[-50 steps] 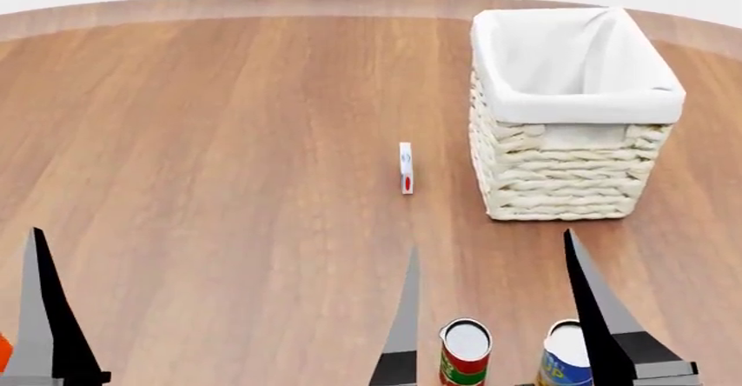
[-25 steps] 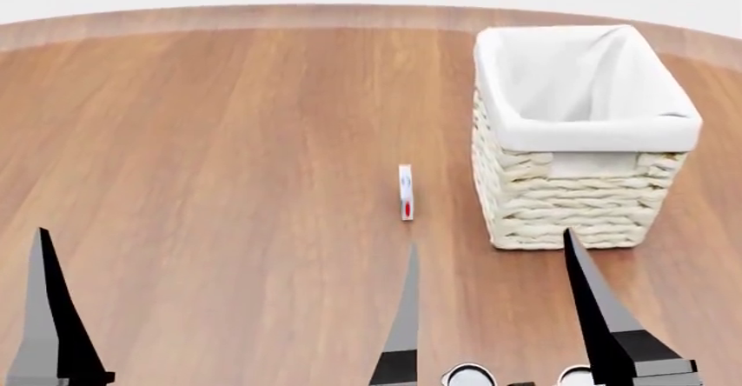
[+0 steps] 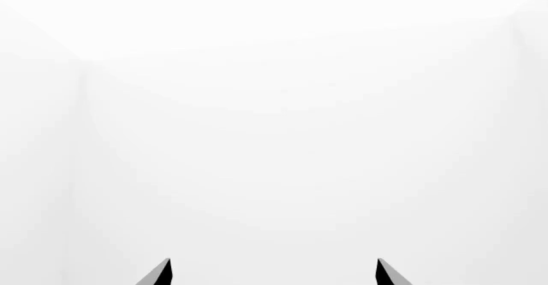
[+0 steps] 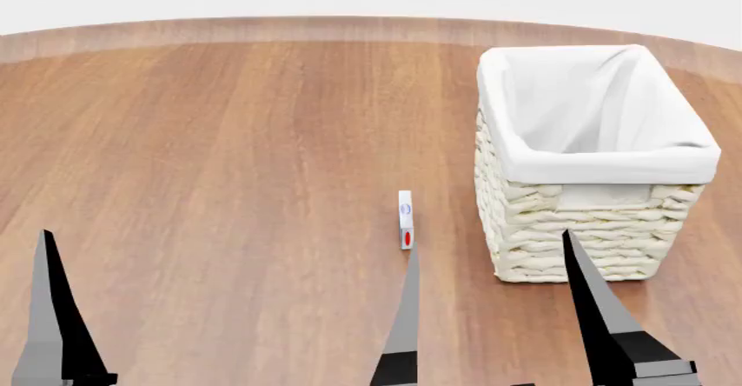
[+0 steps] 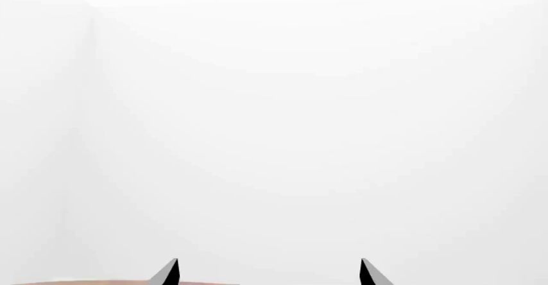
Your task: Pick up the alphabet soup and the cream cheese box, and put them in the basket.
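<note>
The cream cheese box point(image 4: 405, 220) stands on edge on the wooden table point(image 4: 221, 151), a short way left of the basket point(image 4: 579, 221). The wicker basket has a white liner and looks empty. The alphabet soup is out of view. My right gripper point(image 4: 488, 242) is open, its two dark fingers point(image 4: 593, 316) rising from the near edge of the head view, short of the box and basket. One finger point(image 4: 49, 316) of my left gripper shows at the near left. Both wrist views face a blank white wall, and the left gripper point(image 3: 274, 271) and right gripper point(image 5: 269, 271) hold nothing.
The table's curved far edge point(image 4: 347, 26) runs behind the basket, with white floor beyond. A sliver of the tabletop point(image 5: 102, 282) shows in the right wrist view.
The head view has moved forward: the basket and box have slid down the picture, and the two cans at the bottom edge have dropped out of sight. The grippers stay open.
</note>
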Tool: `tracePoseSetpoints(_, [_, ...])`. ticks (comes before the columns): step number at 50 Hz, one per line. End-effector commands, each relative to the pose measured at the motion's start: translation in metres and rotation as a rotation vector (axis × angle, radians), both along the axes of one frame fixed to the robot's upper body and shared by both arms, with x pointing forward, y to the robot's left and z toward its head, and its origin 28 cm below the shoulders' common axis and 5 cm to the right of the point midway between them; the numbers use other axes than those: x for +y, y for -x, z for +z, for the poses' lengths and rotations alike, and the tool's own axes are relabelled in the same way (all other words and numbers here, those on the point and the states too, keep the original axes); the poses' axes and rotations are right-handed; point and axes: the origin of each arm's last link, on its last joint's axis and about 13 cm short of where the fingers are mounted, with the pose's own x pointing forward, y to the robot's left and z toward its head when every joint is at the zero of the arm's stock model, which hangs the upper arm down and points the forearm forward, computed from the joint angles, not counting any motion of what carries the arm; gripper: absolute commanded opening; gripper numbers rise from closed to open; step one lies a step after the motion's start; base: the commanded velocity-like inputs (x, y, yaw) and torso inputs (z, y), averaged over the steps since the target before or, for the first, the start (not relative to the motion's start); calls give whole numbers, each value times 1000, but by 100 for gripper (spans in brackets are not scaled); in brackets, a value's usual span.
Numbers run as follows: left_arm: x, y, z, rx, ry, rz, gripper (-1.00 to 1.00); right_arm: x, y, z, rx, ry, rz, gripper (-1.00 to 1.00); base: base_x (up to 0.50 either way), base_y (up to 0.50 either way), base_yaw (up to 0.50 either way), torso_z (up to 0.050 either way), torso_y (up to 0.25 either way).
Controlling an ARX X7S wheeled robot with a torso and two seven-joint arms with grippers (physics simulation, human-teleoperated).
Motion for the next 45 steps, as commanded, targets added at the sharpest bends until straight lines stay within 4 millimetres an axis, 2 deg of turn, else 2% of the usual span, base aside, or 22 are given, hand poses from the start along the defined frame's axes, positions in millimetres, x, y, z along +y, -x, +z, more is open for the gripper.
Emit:
tracePoseSetpoints(1, [0,0,0,1,0,0,100,0,0,0,1,2,1,100,176,0,0,0,0])
tracePoseSetpoints(27, [-1,-1,-2,7,-3,-1,100,0,-1,-5,5,6,1,100,177,0,0,0,0])
tracePoseSetpoints(45, [-1,0,-1,8,-1,-1,100,0,-1,-1,5,8,4,100,180,0,0,0,0])
